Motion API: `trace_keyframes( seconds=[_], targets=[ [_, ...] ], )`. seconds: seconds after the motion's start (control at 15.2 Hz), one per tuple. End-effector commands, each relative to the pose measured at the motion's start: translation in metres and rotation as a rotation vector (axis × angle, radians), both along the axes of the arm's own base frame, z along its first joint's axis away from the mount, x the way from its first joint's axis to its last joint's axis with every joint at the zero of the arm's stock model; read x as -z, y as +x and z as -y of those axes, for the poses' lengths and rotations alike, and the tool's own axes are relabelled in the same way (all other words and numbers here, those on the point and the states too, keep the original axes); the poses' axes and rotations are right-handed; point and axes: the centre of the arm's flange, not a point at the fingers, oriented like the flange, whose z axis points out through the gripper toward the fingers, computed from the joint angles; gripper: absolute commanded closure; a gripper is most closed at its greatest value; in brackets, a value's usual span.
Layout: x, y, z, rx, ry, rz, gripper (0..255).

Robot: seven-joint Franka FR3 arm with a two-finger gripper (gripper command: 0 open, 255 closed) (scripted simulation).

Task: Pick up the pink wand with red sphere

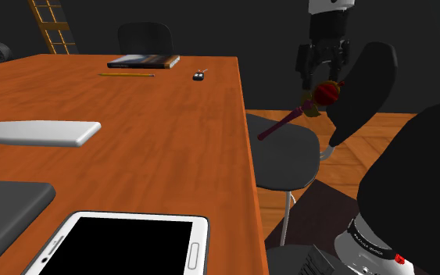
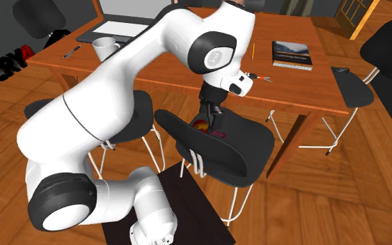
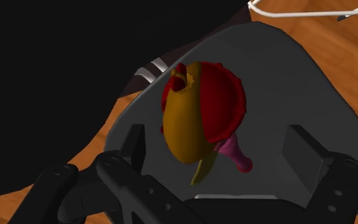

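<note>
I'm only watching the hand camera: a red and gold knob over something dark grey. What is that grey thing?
Observer: The seat of a dark chair standing next to an orange-brown table.
Operator: Is the knob loose?
Observer: No, it tops the wand, which slants with its thin pink end on the seat and its head up by the backrest.
Operator: Is the hand far above it?
Observer: No. In the shoulder view the gripper hangs just over the wand's head.
Operator: Anything on the table?
Observer: A book, a yellow pencil and a white-framed phone, among other things.
</note>
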Motion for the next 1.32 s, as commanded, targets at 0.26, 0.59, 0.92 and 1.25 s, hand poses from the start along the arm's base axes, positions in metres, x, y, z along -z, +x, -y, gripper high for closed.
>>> trace_keyframes(
  seconds=[0.26,0.59,0.92,1.25],
  targets=[
    [0.008,-0.001,0.003,0.003,-0.001,-0.055,255],
    [0.008,-0.001,0.003,0.003,-0.001,-0.055,255],
    [-0.013,-0.005,0.002,0.004,-0.001,-0.055,255],
    [-0.039,-0.005,0.002,0.004,-0.001,-0.055,255]
  ],
)
